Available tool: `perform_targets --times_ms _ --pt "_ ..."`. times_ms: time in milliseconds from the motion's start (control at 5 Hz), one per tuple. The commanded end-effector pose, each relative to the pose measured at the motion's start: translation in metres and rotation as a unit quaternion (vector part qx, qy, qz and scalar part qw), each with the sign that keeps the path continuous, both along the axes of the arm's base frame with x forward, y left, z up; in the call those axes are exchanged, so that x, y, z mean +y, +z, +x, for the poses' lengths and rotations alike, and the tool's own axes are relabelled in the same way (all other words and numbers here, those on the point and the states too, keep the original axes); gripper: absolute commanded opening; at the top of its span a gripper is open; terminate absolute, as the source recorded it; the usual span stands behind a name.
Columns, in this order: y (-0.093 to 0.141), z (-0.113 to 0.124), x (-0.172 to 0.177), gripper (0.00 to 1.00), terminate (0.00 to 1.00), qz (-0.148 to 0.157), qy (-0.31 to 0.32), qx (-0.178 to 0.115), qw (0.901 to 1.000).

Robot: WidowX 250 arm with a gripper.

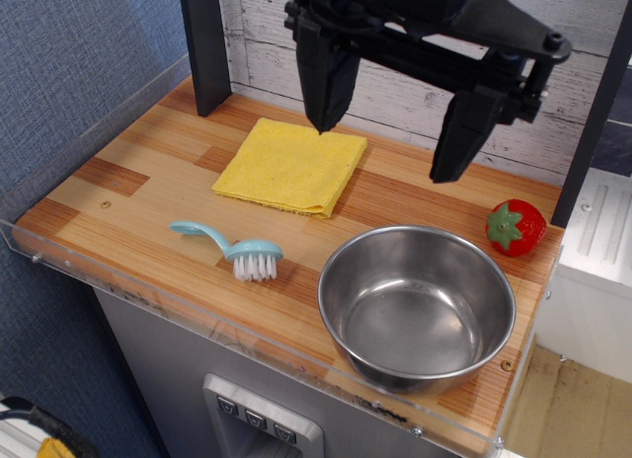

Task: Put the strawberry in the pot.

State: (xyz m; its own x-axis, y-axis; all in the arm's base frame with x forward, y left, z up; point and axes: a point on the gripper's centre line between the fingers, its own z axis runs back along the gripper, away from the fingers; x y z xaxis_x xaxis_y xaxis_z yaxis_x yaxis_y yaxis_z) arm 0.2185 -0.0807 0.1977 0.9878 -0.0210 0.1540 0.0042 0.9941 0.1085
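Observation:
The strawberry (515, 227) is small, glossy red with a green cap, lying on the wooden table (148, 172) at the far right edge. The pot (417, 308) is a large shiny steel bowl at the front right, empty, just left of and in front of the strawberry. My gripper (387, 147) hangs open and empty above the table's back middle, its two black fingers (326, 83) wide apart. It is above and to the left of the strawberry, behind the pot.
A folded yellow cloth (291, 165) lies at the back middle. A light blue brush (237, 247) lies in front of it. A clear plastic lip (197, 310) rims the table. A dark post (205, 43) stands at the back left.

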Motion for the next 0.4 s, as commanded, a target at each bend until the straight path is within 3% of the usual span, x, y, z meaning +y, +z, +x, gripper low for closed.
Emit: perform_targets --times_ms 0,200 --pt "0.0 0.0 0.0 1.0 0.0 0.0 0.0 0.0 1.0" --pt "-0.015 0.015 0.017 1.0 0.0 -0.002 0.021 -0.013 0.9997"
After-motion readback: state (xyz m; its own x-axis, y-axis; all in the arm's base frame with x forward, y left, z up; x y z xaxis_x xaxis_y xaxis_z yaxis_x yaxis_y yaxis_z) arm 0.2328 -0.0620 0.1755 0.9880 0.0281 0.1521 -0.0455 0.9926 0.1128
